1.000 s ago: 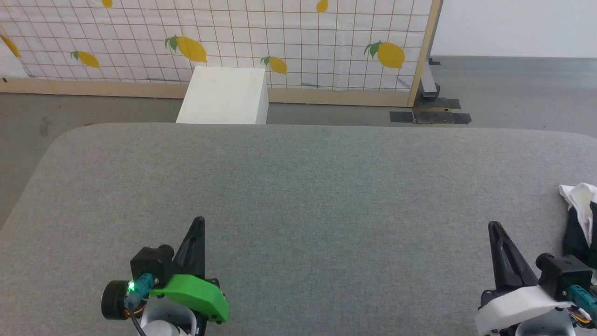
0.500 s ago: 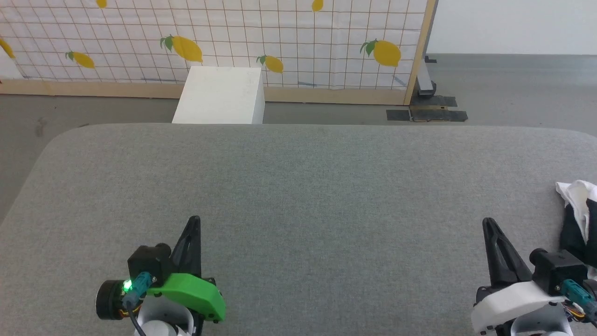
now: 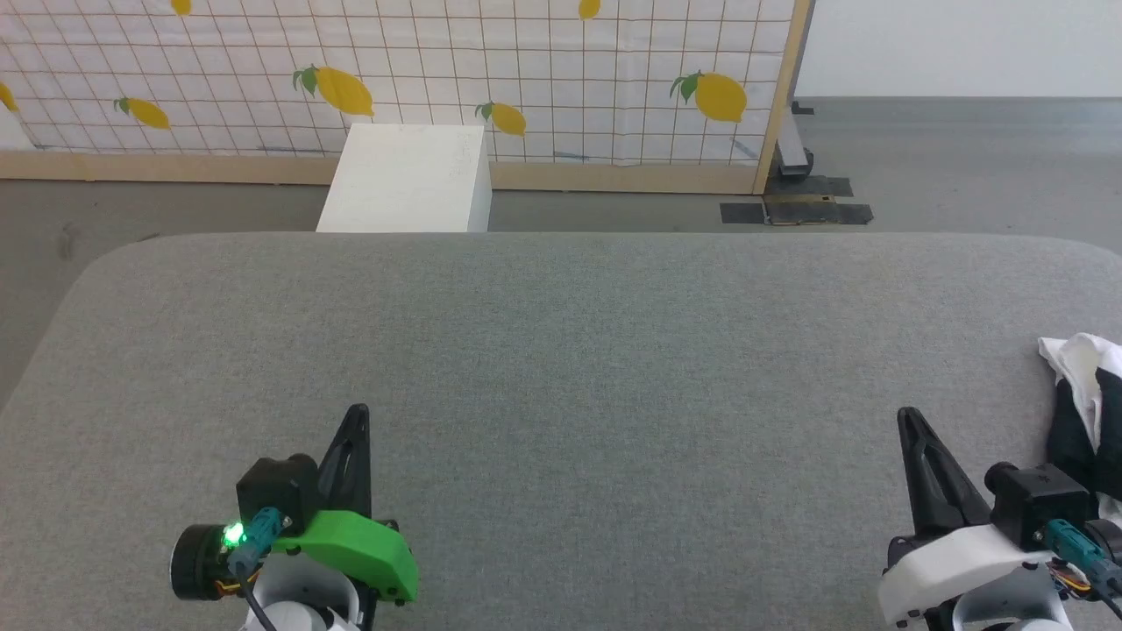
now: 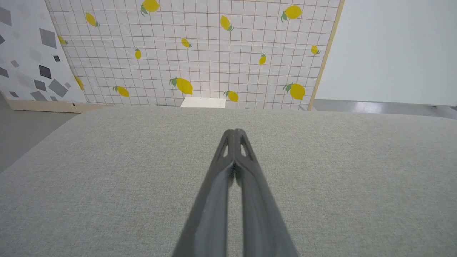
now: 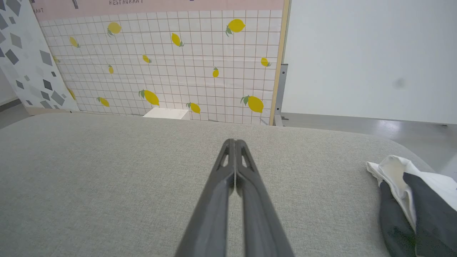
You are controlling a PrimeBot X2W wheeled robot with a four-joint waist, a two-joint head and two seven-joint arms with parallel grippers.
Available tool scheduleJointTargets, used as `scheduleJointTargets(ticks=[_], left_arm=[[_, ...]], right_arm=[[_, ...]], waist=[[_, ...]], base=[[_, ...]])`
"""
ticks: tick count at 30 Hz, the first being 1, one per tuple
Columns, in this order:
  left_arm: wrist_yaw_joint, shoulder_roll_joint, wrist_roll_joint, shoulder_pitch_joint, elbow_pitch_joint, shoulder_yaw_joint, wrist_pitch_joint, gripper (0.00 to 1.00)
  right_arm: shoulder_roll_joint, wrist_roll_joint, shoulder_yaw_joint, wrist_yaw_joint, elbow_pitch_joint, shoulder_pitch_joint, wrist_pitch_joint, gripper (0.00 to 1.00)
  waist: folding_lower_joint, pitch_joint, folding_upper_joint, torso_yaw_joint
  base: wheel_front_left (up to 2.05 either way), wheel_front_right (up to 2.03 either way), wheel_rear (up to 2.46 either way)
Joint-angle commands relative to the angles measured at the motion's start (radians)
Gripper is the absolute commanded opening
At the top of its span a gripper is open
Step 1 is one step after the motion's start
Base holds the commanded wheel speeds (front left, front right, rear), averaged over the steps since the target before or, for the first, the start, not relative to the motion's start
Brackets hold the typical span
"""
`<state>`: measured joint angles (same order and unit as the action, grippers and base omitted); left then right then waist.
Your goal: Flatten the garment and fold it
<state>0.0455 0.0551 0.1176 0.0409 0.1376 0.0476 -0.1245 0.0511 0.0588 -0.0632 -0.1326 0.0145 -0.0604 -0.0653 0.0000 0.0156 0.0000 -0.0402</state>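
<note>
Both pincers point level, well above the near part of the grey padded tabletop point(image 3: 561, 333), each with its two dark fingers pressed together and holding nothing: the left gripper point(image 4: 234, 131) toward the near left, the right gripper point(image 5: 232, 141) toward the near right corner. Near the right one, at the tabletop's right edge, lies the garment point(image 5: 403, 185), bunched in a heap, white cloth over black, seemingly cut off by the frame. Flattening has not yet begun, I judge. The next move calls for the right fingers to part, reach the heap, pinch a hem and draw it toward the tabletop's middle
</note>
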Motion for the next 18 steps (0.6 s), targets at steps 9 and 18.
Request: scheduleJointTargets(ticks=[9,18], left_arm=[[-0.012,-0.003,-0.028,-0.016,-0.027,-0.009,0.021,0.0],[-0.018,-0.003,-0.044,-0.02,-0.047,-0.016,0.039,0.0]], right_arm=[[-0.001,-0.019,0.013,0.001,-0.007,0.025,0.012,0.0],[-0.001,-0.026,0.022,0.001,-0.008,0.031,0.021,0.0]], waist=[[0.0,-0.002,0.0,0.006],[0.0,-0.005,0.0,0.012]], base=[[0.0,0.0,0.0],[0.0,0.0,0.0]])
